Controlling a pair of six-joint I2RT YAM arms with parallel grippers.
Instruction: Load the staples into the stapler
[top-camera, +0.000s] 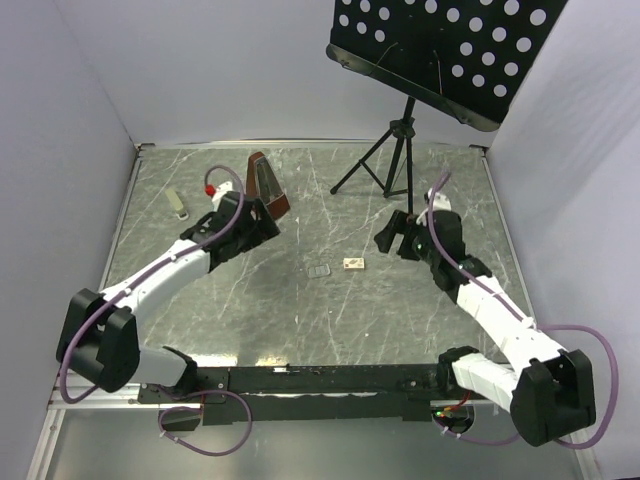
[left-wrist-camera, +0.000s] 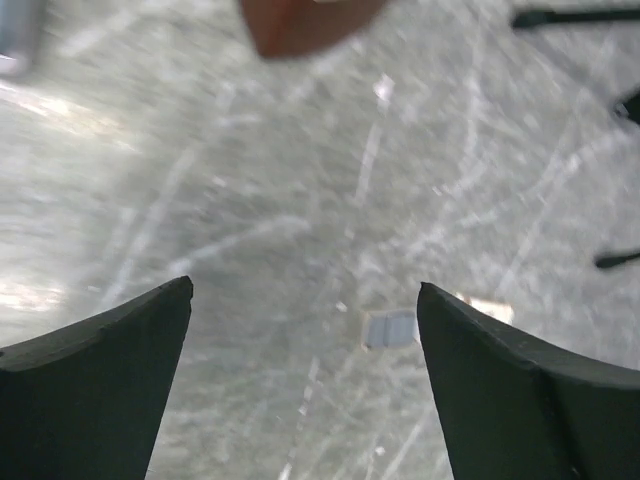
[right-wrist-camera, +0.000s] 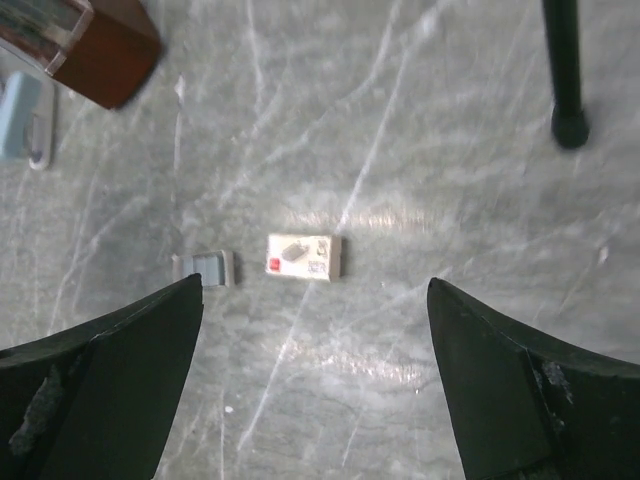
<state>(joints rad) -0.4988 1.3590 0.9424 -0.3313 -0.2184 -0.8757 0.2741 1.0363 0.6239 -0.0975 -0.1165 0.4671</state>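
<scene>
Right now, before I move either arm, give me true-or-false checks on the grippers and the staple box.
The right gripper holds the staple box. False: it is open; the box lies on the table.
The left gripper is open and empty. True.
A small grey piece lies beside the box. True.
The stapler touches the box. False: it lies well apart, near the brown object.

Staple box (right-wrist-camera: 305, 257) exposed; grey piece (right-wrist-camera: 205, 268) just beside.
</scene>
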